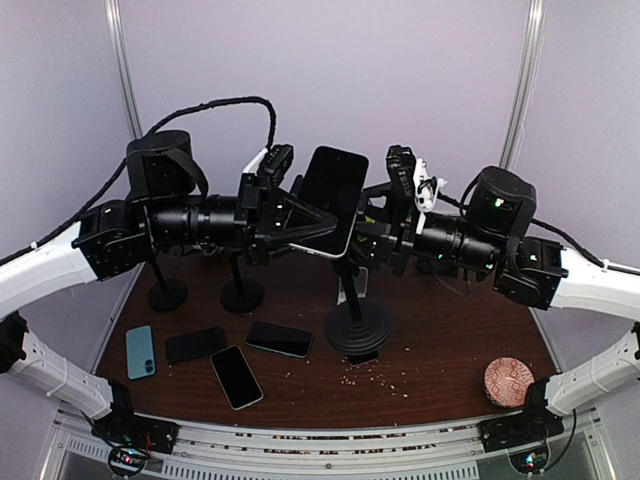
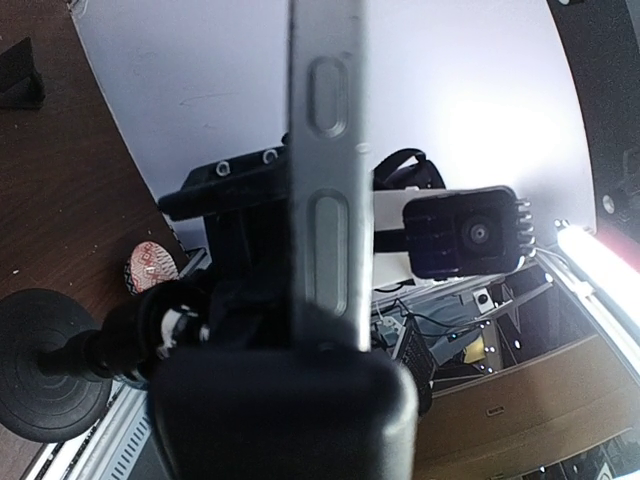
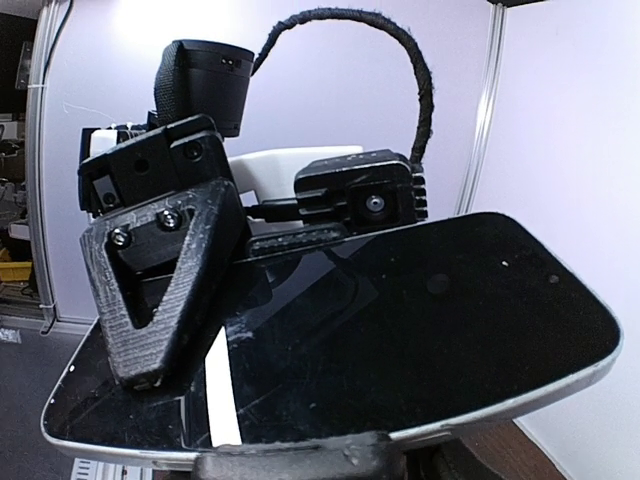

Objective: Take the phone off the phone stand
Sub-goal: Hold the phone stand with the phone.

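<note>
A: Phone [image 2: 325, 200] edge fills the left wrist view. Where is it?
B: Over the stand [image 1: 358, 325], clamped in the left tool [image 1: 305, 228]. Right tool [image 1: 378, 215] sits at its right edge, width unclear.

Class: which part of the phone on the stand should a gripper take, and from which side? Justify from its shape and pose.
Pinch the phone across its thin body near a long edge, one finger on the screen, one behind, coming in sideways. It is a flat slab tilted above the stand, both faces apparently reachable. The left gripper is shut on it this way.
</note>
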{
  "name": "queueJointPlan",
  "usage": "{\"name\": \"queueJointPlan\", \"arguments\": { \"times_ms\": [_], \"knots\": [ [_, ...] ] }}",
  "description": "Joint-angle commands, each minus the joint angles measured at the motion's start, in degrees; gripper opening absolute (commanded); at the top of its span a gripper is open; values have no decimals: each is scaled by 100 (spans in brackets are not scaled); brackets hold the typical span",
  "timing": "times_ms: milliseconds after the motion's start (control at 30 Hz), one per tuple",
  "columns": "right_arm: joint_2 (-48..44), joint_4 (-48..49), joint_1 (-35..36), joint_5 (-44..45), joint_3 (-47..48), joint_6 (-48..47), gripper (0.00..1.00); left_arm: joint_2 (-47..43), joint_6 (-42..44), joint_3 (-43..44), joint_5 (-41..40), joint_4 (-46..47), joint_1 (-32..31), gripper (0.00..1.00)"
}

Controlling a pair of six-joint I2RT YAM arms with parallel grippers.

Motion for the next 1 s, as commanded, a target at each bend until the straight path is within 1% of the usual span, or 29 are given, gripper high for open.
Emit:
{"name": "queueJointPlan", "arguments": {
  "times_ms": [0, 300, 400, 567, 733, 967],
  "knots": [
    [-22, 493, 118, -349, 402, 112, 48, -237, 108, 106, 115, 1066, -28, 0],
    [-158, 282, 365, -402, 432, 111, 19, -161, 108, 82, 207, 1126, -25, 0],
    [-218, 246, 425, -293, 402, 102, 13, -136, 108, 69, 230, 1122, -28, 0],
    [-297, 336, 430, -56, 306, 155, 7, -95, 115, 64, 285, 1138, -25, 0],
    [-344, 344, 439, 133, 257, 230, 6, -79, 108, 11, 299, 1160, -26, 0],
    [-433, 257, 436, 656, 215, 339, 2, -70, 128, -48, 320, 1147, -30, 0]
  ]
}}
